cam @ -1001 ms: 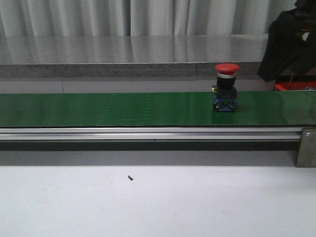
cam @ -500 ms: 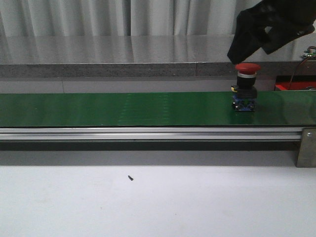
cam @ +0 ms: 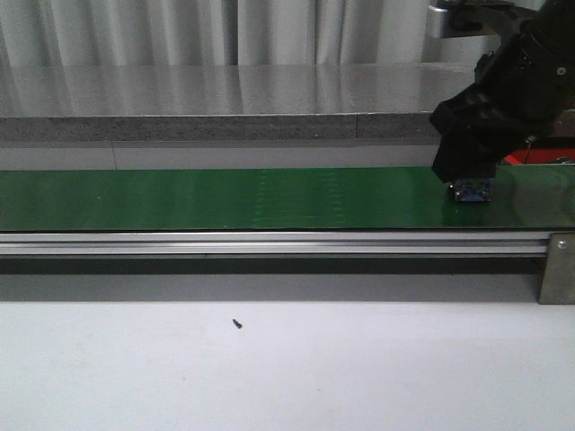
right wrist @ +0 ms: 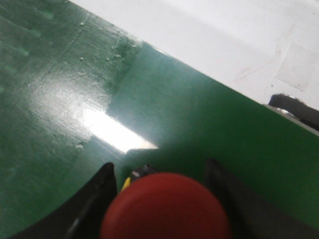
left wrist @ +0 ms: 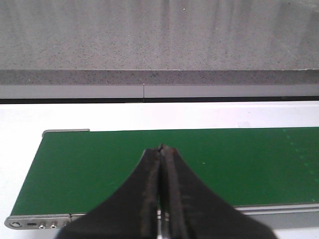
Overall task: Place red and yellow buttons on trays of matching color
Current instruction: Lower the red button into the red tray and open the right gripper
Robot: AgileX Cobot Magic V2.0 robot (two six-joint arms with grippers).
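The red button [right wrist: 167,206] is seen between the two fingers [right wrist: 92,204] of the right gripper [right wrist: 162,199], its round cap filling the gap; the jaws are spread to either side of it, and whether the pads touch the cap cannot be told. In the front view only the button's blue base [cam: 472,190] shows beneath the dark right arm, resting on the green belt [cam: 225,197] near its right end. The left gripper [left wrist: 162,149] is held above the belt's other end, its jaws pressed together with nothing between them.
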